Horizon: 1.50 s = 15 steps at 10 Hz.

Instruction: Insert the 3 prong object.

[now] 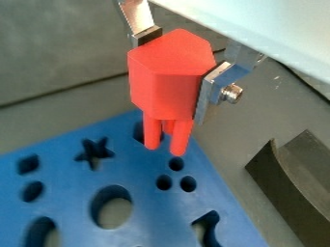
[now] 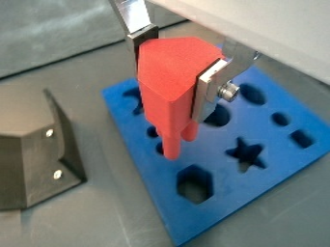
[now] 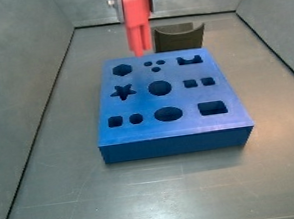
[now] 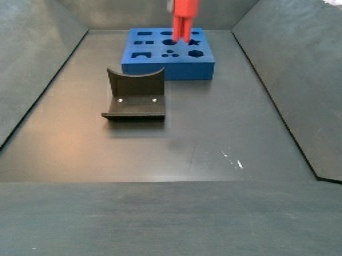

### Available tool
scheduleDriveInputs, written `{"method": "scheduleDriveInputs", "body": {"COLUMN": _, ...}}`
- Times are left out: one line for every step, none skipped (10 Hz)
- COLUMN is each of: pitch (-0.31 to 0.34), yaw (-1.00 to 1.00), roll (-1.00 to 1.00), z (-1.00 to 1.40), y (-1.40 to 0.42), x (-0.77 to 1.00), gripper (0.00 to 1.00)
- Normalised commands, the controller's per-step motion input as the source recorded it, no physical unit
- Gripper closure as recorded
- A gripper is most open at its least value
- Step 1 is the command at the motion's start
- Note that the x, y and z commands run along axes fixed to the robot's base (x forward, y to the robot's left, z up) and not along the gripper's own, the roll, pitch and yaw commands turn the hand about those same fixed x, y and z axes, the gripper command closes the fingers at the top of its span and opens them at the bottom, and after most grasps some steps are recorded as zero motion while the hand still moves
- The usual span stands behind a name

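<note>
The 3 prong object is a red-pink piece with a thick body and prongs pointing down. My gripper is shut on it, silver fingers pressing its two sides. It hangs upright just above the blue block, prong tips close over the three small round holes. In another wrist view the object is over the block. In one side view the object hangs above the block's far part.
The blue block has several shaped holes, among them a star and an oval. The dark grey fixture stands on the floor beside the block; it also shows in both wrist views. Grey bin walls slope up around.
</note>
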Motion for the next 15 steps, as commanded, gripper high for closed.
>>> {"method": "scheduleDriveInputs", "body": {"pitch": -0.136, "yaw": 0.24, "roll": 0.14, "z": -0.63, "y": 0.06, "x": 0.00, "gripper": 1.00}}
{"method": "scheduleDriveInputs", "body": {"pitch": 0.000, "yaw": 0.17, "roll": 0.10, "z": -0.38, "y": 0.00, "x": 0.13, "gripper": 1.00}}
{"method": "scheduleDriveInputs", "body": {"pitch": 0.007, "yaw": 0.00, "roll": 0.00, "z": 0.00, "y": 0.00, "x": 0.03, "gripper": 1.00}}
{"method": "scheduleDriveInputs", "body": {"pitch": 0.043, "yaw": 0.00, "roll": 0.00, "z": -0.24, "y": -0.05, "x": 0.36, "gripper": 1.00}}
{"method": "scheduleDriveInputs", "body": {"pitch": 0.059, "yaw": 0.00, "roll": 0.05, "z": -0.33, "y": -0.02, "x": 0.47, "gripper": 1.00}}
{"method": "scheduleDriveInputs", "body": {"pitch": 0.067, "yaw": 0.00, "roll": 0.05, "z": -0.30, "y": 0.00, "x": 0.47, "gripper": 1.00}}
{"method": "scheduleDriveInputs", "body": {"pitch": 0.069, "yaw": 0.00, "roll": 0.06, "z": -0.33, "y": 0.00, "x": 0.36, "gripper": 1.00}}
{"method": "scheduleDriveInputs", "body": {"pitch": 0.061, "yaw": 0.01, "roll": 0.04, "z": -0.36, "y": -0.05, "x": 0.35, "gripper": 1.00}}
{"method": "scheduleDriveInputs", "body": {"pitch": 0.066, "yaw": 0.11, "roll": 0.08, "z": -0.40, "y": -0.18, "x": 0.26, "gripper": 1.00}}
{"method": "scheduleDriveInputs", "body": {"pitch": 0.106, "yaw": 0.36, "roll": 0.15, "z": -0.37, "y": -0.26, "x": 0.13, "gripper": 1.00}}
{"method": "scheduleDriveInputs", "body": {"pitch": 0.064, "yaw": 0.57, "roll": 0.20, "z": -0.33, "y": -0.25, "x": 0.00, "gripper": 1.00}}
{"method": "scheduleDriveInputs", "body": {"pitch": 0.067, "yaw": 0.63, "roll": 0.23, "z": -0.37, "y": -0.10, "x": 0.00, "gripper": 1.00}}
{"method": "scheduleDriveInputs", "body": {"pitch": 0.046, "yaw": 0.58, "roll": 0.30, "z": -0.35, "y": 0.00, "x": 0.00, "gripper": 1.00}}
{"method": "scheduleDriveInputs", "body": {"pitch": 0.013, "yaw": 0.54, "roll": 0.29, "z": -0.47, "y": 0.00, "x": 0.00, "gripper": 1.00}}
{"method": "scheduleDriveInputs", "body": {"pitch": 0.000, "yaw": 0.47, "roll": 0.23, "z": -0.56, "y": 0.00, "x": 0.00, "gripper": 1.00}}
